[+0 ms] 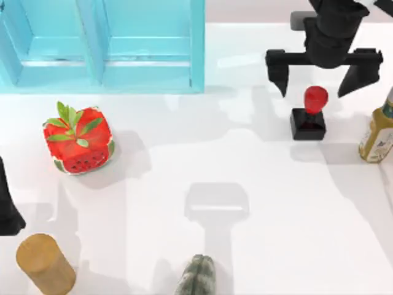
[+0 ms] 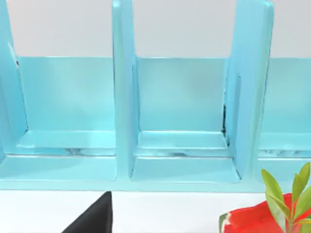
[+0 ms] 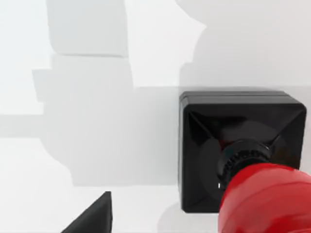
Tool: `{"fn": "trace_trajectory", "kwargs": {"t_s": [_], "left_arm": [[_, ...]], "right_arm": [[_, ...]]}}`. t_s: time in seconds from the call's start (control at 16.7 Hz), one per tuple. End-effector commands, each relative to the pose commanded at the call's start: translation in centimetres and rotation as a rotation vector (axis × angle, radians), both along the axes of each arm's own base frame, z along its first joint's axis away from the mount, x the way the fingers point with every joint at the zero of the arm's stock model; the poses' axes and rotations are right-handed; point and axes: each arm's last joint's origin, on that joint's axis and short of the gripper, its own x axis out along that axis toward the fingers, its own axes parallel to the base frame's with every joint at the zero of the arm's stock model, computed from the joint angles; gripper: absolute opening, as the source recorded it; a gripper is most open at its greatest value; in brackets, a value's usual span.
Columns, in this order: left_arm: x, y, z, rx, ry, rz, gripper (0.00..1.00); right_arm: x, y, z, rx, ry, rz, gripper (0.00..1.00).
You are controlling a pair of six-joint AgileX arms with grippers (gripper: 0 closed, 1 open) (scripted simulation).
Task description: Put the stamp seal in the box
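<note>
Left gripper parked at table's left edge; finger spread cannot tell. Box, light blue, far left of right gripper. Right gripper spread wide, holding nothing. Stamp seal upright on table, just below it, between finger lines, untouched. Olive-yellow bottle to its right.

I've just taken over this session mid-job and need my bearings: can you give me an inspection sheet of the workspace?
Surface: white table, shadows only.
Job's things: stamp seal upright at the right, not grasped; blue box at back left, open compartments.
Clutter: watermelon cube left; olive-yellow bottle right edge; wooden cylinder and green ridged object at the front.
Grippers: right hand open, above the stamp seal; left hand parked at the left edge.
Cables: nothing seen.
Surroundings: nothing seen.
</note>
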Motion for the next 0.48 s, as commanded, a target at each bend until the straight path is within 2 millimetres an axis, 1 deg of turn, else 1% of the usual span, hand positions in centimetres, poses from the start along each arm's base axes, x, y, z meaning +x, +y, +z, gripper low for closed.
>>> {"fn": "trace_trajectory", "kwargs": {"t_s": [0.12,0.24,0.36,0.48], "left_arm": [[0.0,0.0,0.0,0.0,0.0,0.0,1.0],[0.0,0.0,0.0,0.0,0.0,0.0,1.0],[0.0,0.0,0.0,0.0,0.0,0.0,1.0],[0.0,0.0,0.0,0.0,0.0,0.0,1.0]], "right_arm": [[-0.1,-0.2,-1.9,-0.001,0.003,0.0,1.0],[-0.3,-0.6,-3.3,0.0,0.001,0.001,1.0],[-0.4,-0.9,-3.8,0.001,-0.003,0.0,1.0],[-0.4,-0.9,-3.8,0.001,-0.003,0.0,1.0]]}}
